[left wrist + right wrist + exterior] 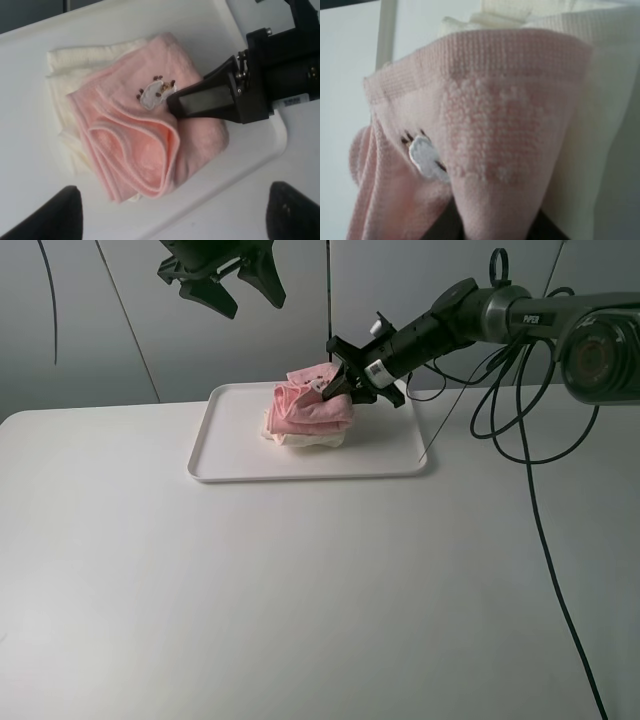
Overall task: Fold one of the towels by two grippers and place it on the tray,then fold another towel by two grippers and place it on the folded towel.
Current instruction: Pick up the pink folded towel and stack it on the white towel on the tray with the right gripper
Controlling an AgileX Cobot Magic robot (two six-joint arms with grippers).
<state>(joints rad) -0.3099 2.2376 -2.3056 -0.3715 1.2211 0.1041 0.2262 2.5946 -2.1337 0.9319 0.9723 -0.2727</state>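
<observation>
A plain white tabletop (300, 590) fills the exterior high view, with a pale wall behind. Toward eleven o'clock, raised well above the surface, the left gripper (240, 290) hangs with its fingers spread wide apart and nothing between them.

Toward twelve o'clock lies the flat white rectangular plastic tray with a low raised rim (230, 472). On it rests the cream off-white terry towel (300, 440), folded, and stacked over it the light pink terry towel with a hemmed edge (305, 412), loosely folded and bearing a small white patch (152, 94).

From two o'clock the right gripper (335, 390) reaches in on its black arm and meets the pink towel's upper fold; the right wrist view shows pink cloth draped right over the fingers (200, 102). Whether they pinch the cloth or have already let it slip free cannot be told.

The step in hand looks like the release of the pink towel onto the cream one. To do it well, the fingers should part fully, then draw back toward two o'clock along their own line, low and slow, so the hem does not snag and drag the stack askew. A lift only after clearing the cloth seems wise.
</observation>
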